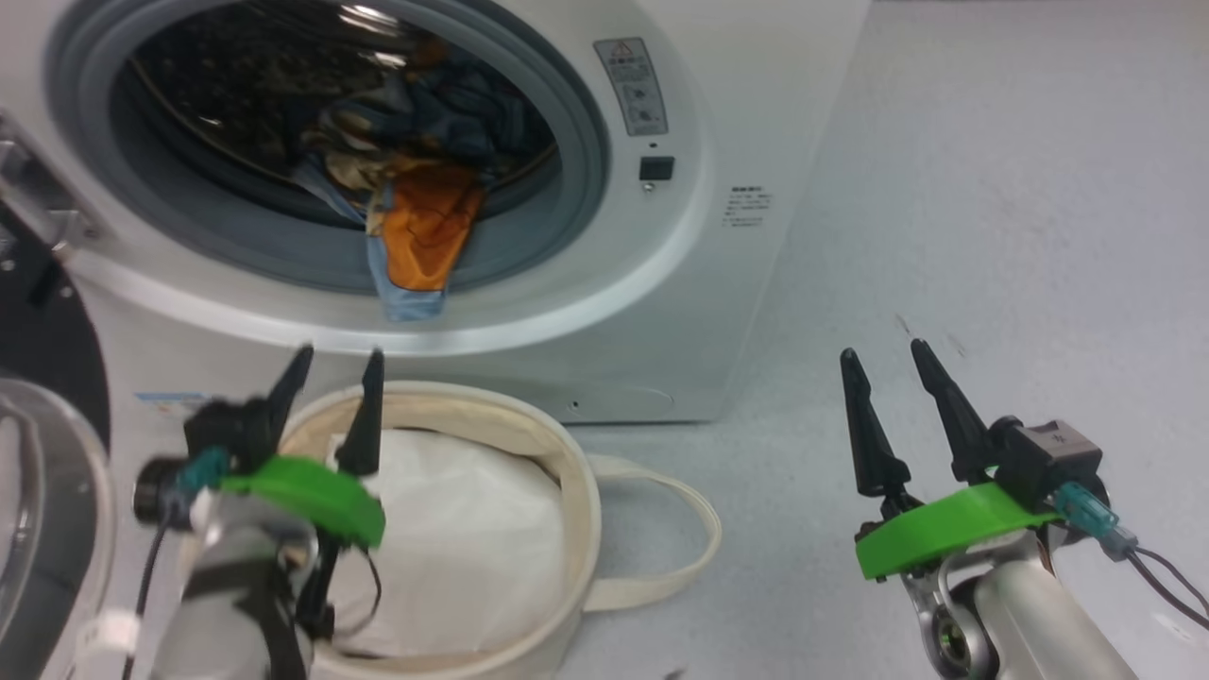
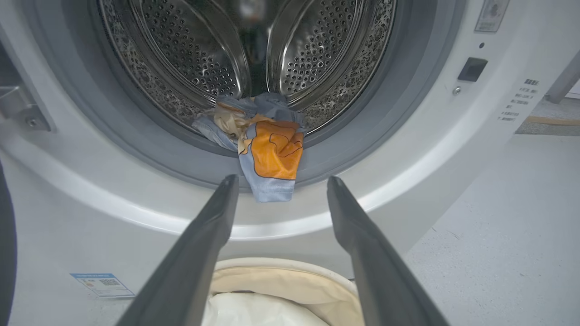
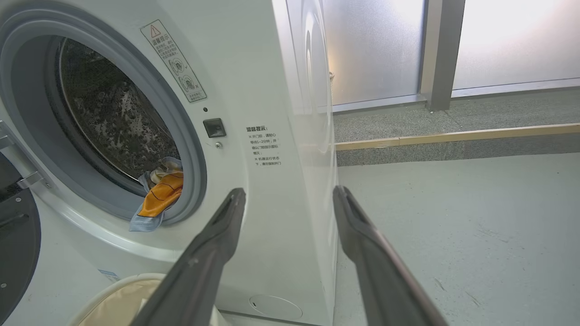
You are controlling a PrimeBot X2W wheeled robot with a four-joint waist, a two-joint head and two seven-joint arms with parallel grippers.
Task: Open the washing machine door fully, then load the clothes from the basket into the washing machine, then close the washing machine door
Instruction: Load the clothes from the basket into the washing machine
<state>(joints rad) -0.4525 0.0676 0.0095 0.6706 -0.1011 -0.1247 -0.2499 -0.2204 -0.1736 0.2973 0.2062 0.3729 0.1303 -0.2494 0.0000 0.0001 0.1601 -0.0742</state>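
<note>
The washing machine (image 1: 756, 113) stands with its door (image 1: 47, 453) swung wide at the far left. The clothes (image 1: 416, 236), light blue with orange print, lie in the drum mouth and one end hangs over the grey seal; the same clothes (image 2: 272, 154) show in the left wrist view and the clothes (image 3: 158, 199) in the right wrist view. The cream basket (image 1: 576, 472) sits on the floor before the machine. My left gripper (image 1: 335, 364) hovers open and empty above the basket's far-left rim. My right gripper (image 1: 883, 354) is open and empty over the floor to the right.
A plain white padded cloth (image 1: 472, 538) fills the basket. A loop handle (image 1: 680, 538) sticks out to its right. Bare grey floor (image 1: 992, 236) spreads right of the machine. A frosted glass wall (image 3: 376, 50) and a raised step (image 3: 453, 136) lie beyond the machine.
</note>
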